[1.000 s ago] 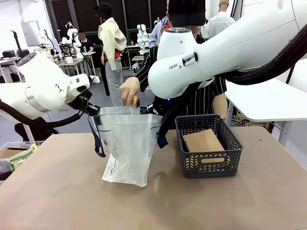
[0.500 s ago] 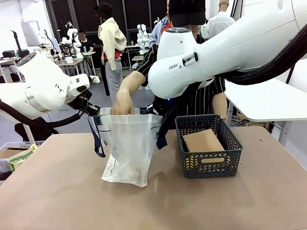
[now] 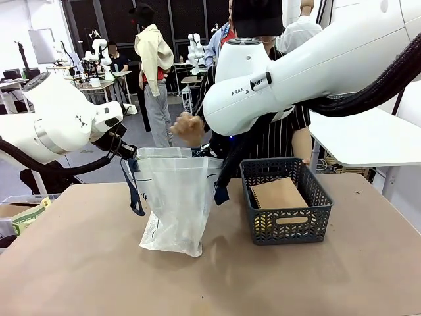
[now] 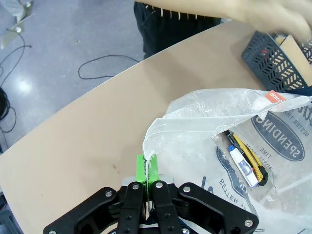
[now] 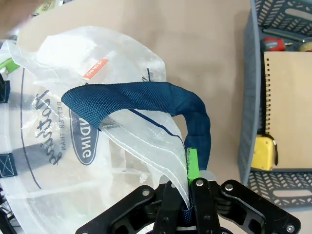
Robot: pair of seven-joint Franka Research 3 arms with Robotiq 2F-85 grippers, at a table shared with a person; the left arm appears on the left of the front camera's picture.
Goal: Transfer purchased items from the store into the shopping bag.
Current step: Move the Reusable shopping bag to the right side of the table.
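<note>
the shopping bag (image 3: 174,204) was seen standing on the table (image 3: 276,283), near the basket (image 3: 284,229) and on its left in the front view, with its mouth spread open between the two arms. the left gripper (image 4: 147,168) was closed tight on the bag's translucent rim, and the thin film was pinched between the green pads with no gap visible. the right gripper (image 5: 190,168) was likewise clamped on the opposite rim, where the film was caught just beside the navy handle (image 5: 146,100). a yellow and black utility knife (image 4: 246,157) was seen lying inside the bag, next to the oval logo print. a person's hand (image 3: 188,129) was raised above the bag's mouth, apart from it; whether anything was held in it could not be told. in the basket a brown notebook (image 3: 279,193) was laid flat, and a yellow tape measure (image 5: 264,152) was lodged between it and one wall. a red-topped item (image 5: 274,44) was seen at a corner.
</note>
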